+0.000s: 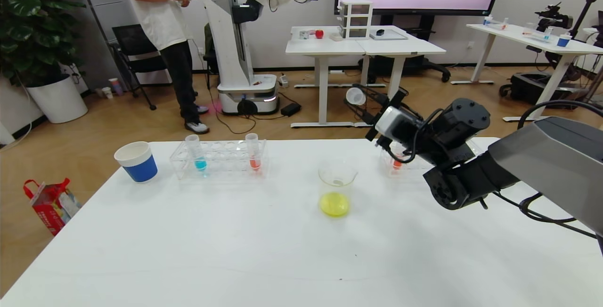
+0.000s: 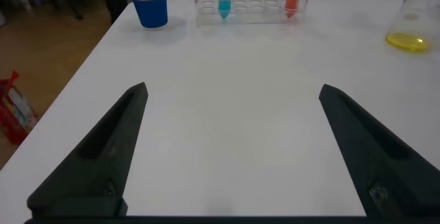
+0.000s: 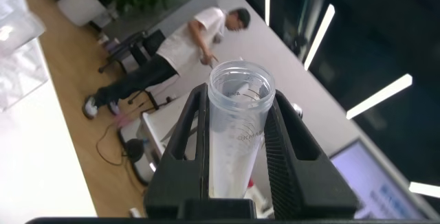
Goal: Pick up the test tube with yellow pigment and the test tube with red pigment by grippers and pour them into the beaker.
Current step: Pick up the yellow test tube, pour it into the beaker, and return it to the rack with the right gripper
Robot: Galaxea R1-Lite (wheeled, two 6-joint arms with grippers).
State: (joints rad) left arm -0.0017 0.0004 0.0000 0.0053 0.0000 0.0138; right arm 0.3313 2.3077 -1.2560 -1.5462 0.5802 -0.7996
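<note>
White table (image 1: 235, 250): cup (image 1: 136, 161), rack (image 1: 221, 158), beaker (image 1: 335, 189)

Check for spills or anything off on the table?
No spills visible. The beaker stands upright with yellow liquid in its bottom. The right end effector holds an emptied tube, raised behind the beaker. Blue tube and red tube stand upright in the rack. Left end effector hovers open, idle.

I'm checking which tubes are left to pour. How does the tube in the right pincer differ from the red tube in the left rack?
The tube in the right pincer looks empty and clear; the red tube holds orange-red liquid. The first is clamped between the right pincer fingers, lifted off the table; the second stands upright in the rack. Both are slim clear tubes with open mouths.
</note>
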